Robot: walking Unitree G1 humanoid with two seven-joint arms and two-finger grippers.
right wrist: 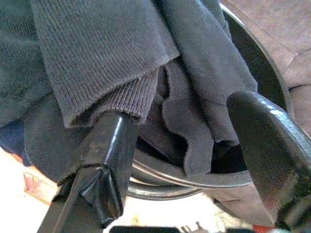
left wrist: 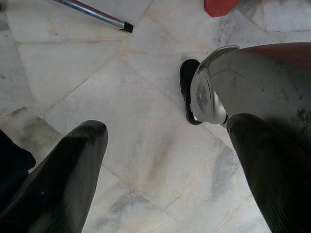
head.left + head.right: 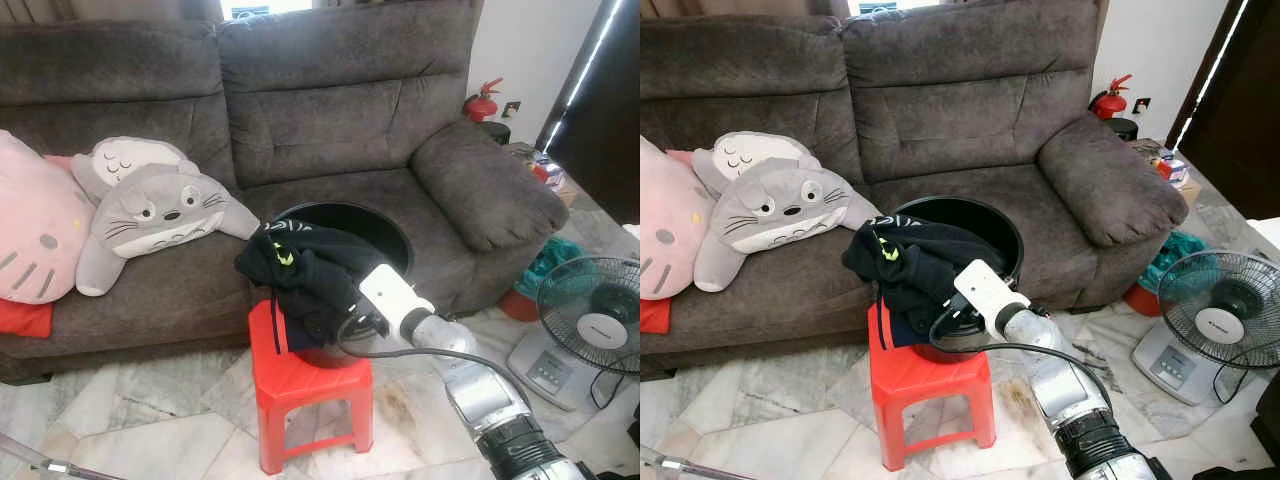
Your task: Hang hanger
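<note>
dark clothes (image 3: 300,270) drape over the rim of a black basin (image 3: 385,228) on a red stool (image 3: 300,385), sofa (image 3: 330,110) behind. no hanger discernible. right hand (image 1: 194,160) open at the cloth's hem, one finger under it. left hand (image 2: 165,165) open above floor tiles.

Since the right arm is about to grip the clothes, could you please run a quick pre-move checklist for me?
1. Right tool open: ok, fingers apart.
2. Dark clothes within reach: ok, one finger touches the knit hem.
3. Black tub seated on red stool: ok.
4. Hanger located: cannot tell.
5. Left tool clear: ok, open above the floor.
6. Fan clear of right arm: ok.
</note>
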